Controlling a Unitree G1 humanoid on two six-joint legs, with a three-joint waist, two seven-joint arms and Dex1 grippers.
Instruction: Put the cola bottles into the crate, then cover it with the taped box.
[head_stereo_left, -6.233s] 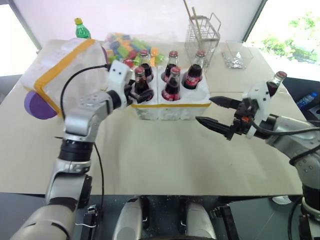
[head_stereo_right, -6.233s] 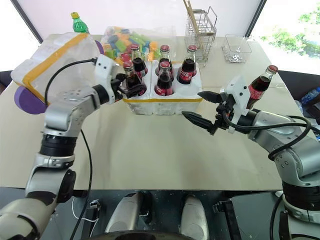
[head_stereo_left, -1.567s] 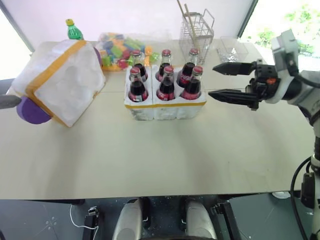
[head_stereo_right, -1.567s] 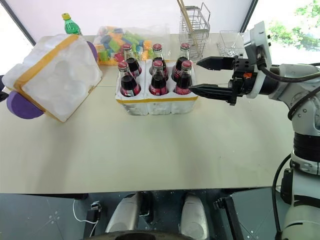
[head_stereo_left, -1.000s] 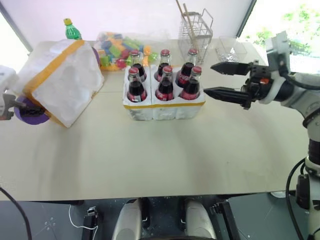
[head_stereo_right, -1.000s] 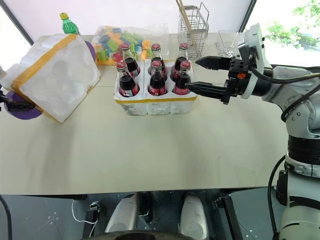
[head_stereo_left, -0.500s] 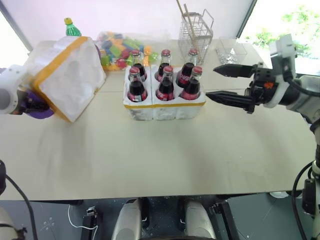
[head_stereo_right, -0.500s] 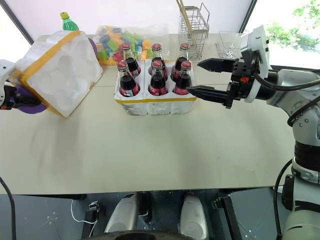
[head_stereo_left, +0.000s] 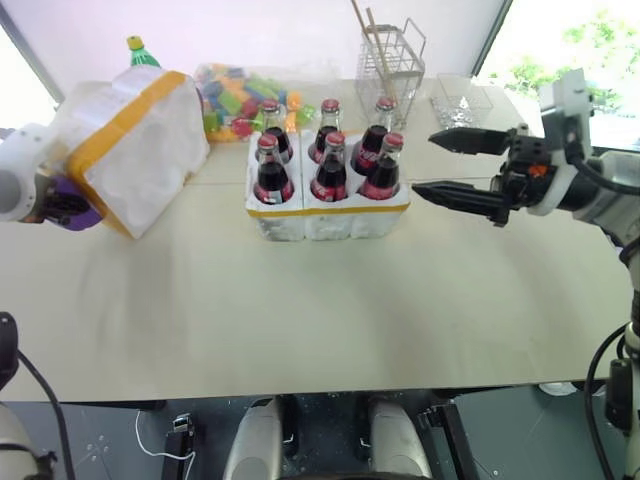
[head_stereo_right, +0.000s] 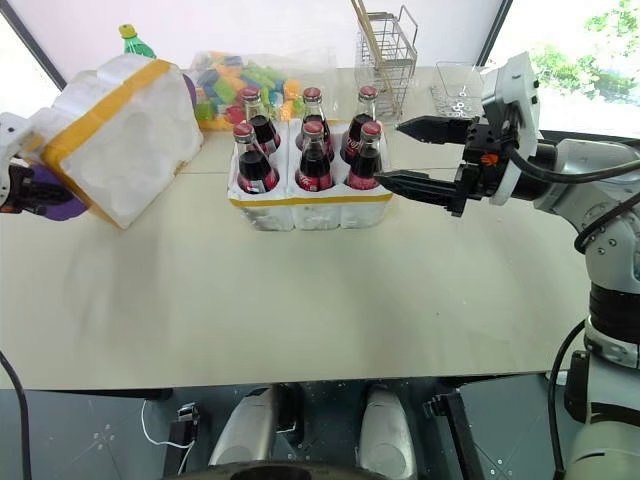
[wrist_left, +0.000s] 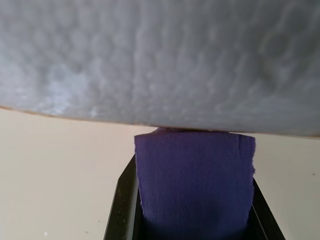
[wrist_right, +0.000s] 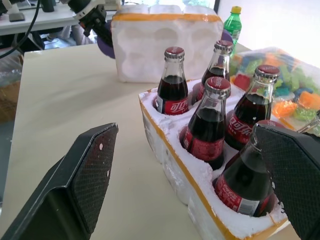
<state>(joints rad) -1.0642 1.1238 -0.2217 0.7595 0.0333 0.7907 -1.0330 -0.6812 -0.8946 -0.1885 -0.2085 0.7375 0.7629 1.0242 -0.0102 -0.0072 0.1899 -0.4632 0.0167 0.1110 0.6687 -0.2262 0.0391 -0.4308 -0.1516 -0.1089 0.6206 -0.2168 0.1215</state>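
Pinching the purple disc (wrist_left: 195, 182) tight between its two black fingers, the left gripper (head_stereo_left: 62, 207) holds on at the left edge of the table (head_stereo_left: 300, 300). The disc sticks out of the taped box (head_stereo_left: 135, 140), which sits tipped up on one edge, left of the crate (head_stereo_left: 327, 210). All six cola bottles (head_stereo_left: 327, 165) stand in the crate's wells. The right gripper (head_stereo_left: 462, 166) hovers just right of the crate, its fingers spread wide and holding nothing.
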